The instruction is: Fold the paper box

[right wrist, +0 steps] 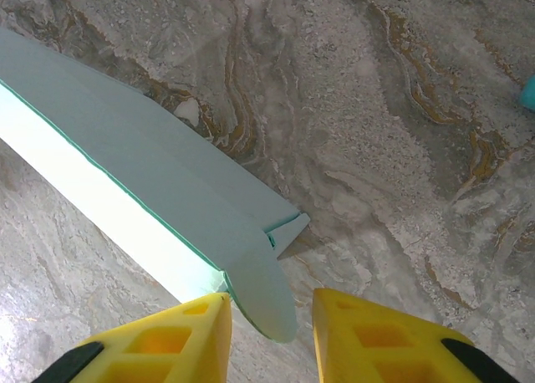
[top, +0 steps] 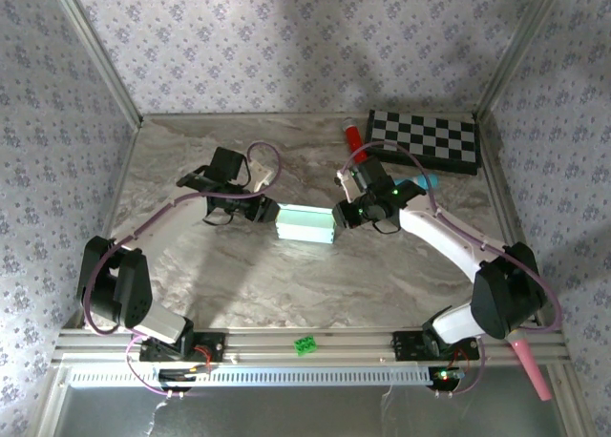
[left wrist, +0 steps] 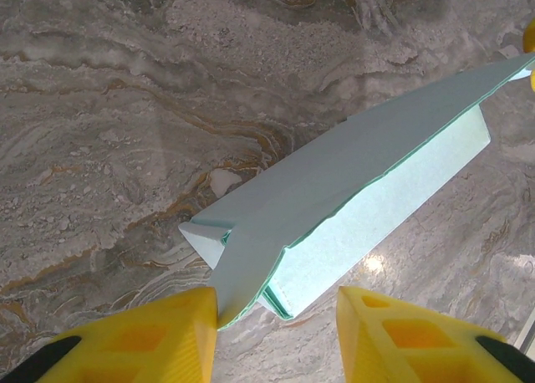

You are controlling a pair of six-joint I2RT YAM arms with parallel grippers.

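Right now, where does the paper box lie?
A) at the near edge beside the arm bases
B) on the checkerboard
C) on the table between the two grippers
C: the paper box lies on the table, with the left gripper at one end and the right gripper at the other.

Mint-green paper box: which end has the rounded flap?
The end at the right end effector: a rounded flap of the pale mint-green paper box juts between its fingers. The left end effector faces a pointed tab.
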